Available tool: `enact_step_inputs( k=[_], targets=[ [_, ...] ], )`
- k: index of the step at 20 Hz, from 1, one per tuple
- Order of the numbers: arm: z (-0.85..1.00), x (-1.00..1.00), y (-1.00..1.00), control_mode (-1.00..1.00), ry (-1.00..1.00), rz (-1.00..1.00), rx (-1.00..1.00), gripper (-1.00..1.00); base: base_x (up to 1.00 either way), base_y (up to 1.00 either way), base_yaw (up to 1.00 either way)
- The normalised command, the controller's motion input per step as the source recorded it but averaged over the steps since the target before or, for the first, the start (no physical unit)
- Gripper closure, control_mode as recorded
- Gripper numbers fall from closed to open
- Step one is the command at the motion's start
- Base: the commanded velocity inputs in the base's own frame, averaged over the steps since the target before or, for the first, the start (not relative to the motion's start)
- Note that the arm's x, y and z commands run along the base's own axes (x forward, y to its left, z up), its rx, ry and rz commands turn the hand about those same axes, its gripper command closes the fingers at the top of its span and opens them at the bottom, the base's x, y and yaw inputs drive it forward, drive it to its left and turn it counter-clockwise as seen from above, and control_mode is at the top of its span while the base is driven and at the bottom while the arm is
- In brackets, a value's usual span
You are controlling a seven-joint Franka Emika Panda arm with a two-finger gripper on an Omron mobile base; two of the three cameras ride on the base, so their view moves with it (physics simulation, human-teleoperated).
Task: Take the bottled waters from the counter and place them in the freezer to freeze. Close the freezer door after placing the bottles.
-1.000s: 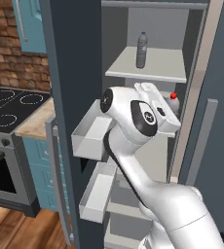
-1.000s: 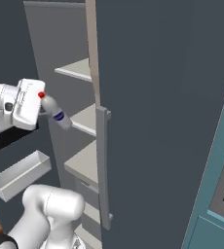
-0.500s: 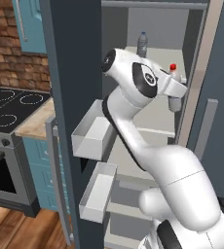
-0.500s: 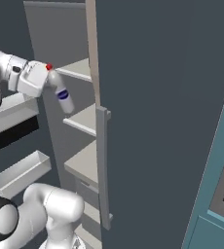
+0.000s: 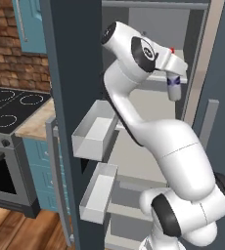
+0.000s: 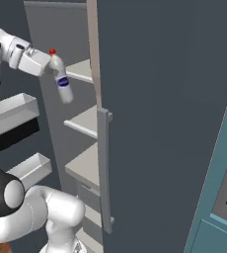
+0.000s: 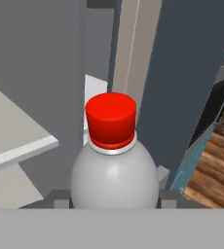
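The gripper [image 6: 50, 66] was clamped on the red-capped bottle [image 6: 61, 79], its jaws closed around the upper part just under the cap, so the bottle hung down from the hand with a tilt, the bottom leaning toward the inside of the freezer [image 5: 148, 105]. In my judgement it was held so high and so near the opening because the arm was bringing it onto one of the grey shelves [image 6: 83, 121]; the bottle was in the air in front of the shelves and touched none of them. In the hand view the red cap [image 7: 111, 119] stood between the two finger tips, which agrees with a firm grip. The freezer door [image 5: 70, 97] stood wide open beside the arm, probably to leave free way for the hand, and its closing was not yet done. As for the count: two bottles could be seen, three grey shelves were visible in the right base view, and two white bins [image 5: 92, 129] sat on the inner face of the door, one above the other.
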Motion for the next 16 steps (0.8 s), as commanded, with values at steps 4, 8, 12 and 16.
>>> enact_step_inputs(
  k=[4,8,12,16],
  targets=[
    [-0.03,-0.16,-0.33,-1.00,-0.28,0.05,0.00,1.00,0.00,0.00,0.00],
    [0.00,0.00,-0.01,-1.00,-0.14,0.12,0.01,1.00,0.00,0.00,0.00],
    [0.00,0.06,0.04,-1.00,-0.03,0.09,0.00,1.00,0.00,0.00,0.00],
    [0.12,0.01,0.02,-1.00,-0.02,0.06,-0.02,1.00,0.00,0.00,0.00]
  ],
)
